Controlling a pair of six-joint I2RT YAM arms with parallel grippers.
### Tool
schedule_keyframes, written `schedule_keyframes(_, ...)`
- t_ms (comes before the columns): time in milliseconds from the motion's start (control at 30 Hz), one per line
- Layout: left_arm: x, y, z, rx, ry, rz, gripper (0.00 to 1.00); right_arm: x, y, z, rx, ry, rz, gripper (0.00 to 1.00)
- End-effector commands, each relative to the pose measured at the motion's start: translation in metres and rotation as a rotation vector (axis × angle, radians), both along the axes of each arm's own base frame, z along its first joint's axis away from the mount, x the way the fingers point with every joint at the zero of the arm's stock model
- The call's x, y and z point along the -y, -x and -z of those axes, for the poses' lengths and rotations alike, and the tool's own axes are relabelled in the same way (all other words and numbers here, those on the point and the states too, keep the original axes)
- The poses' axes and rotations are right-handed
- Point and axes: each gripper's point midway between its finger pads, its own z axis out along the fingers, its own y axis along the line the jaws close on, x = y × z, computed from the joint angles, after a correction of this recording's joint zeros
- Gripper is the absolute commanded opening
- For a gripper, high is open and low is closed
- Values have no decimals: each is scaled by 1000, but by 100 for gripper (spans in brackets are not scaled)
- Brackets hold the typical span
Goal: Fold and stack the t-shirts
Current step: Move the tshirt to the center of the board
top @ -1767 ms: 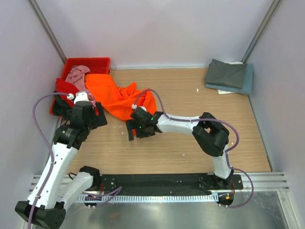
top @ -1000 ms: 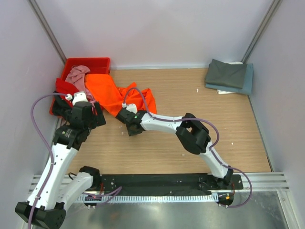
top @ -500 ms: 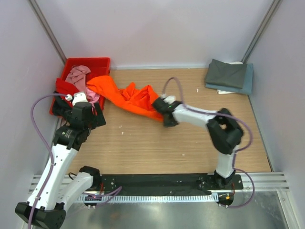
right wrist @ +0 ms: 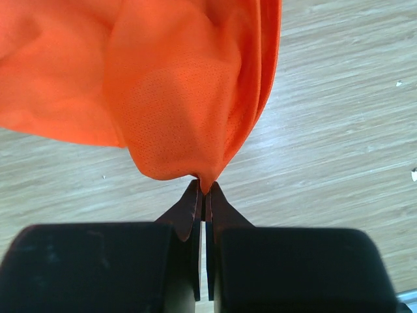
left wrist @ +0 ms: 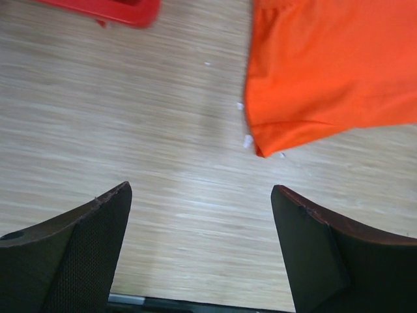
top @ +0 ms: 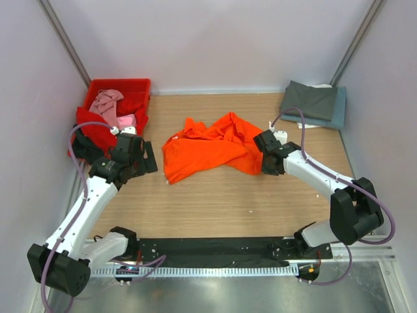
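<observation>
A bright orange t-shirt [top: 208, 147] lies crumpled on the middle of the wooden table. My right gripper [top: 260, 158] is shut on a pinch of its right edge; in the right wrist view the cloth [right wrist: 169, 85] bunches up from the closed tips [right wrist: 204, 189]. My left gripper [top: 148, 160] hovers left of the shirt, open and empty. In the left wrist view, bare wood lies between its fingers [left wrist: 85, 248] and the shirt's corner [left wrist: 313, 78] is ahead to the right. A dark grey t-shirt [top: 311, 99] lies folded on a slate blue one [top: 339, 112] at the back right.
A red plastic crate [top: 120, 85] stands at the back left corner, with a pink shirt [top: 107, 104] and red cloth [top: 88, 124] spilling over its front. Its corner [left wrist: 124, 10] shows in the left wrist view. Grey walls close in on both sides.
My right gripper closed on the orange shirt near the crate and dragged it right, off the crate and onto the middle of the table. My left arm swung right toward the shirt.
</observation>
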Motion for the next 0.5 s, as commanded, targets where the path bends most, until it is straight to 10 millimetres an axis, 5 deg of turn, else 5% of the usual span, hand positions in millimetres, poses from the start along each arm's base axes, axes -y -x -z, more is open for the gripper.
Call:
schedule_keyframes(0,35,-2,2,9,126,29,88,-7,-5,-14,46,-43,-33,1)
schedule_keyframes(233,82,3,53,-44,201,66,84,-7,1,-18,43,-48,-70,1)
schedule_keyframes(467,91,-13,91,2,225,53,68,-10,6,-16,35,-70,-96,1)
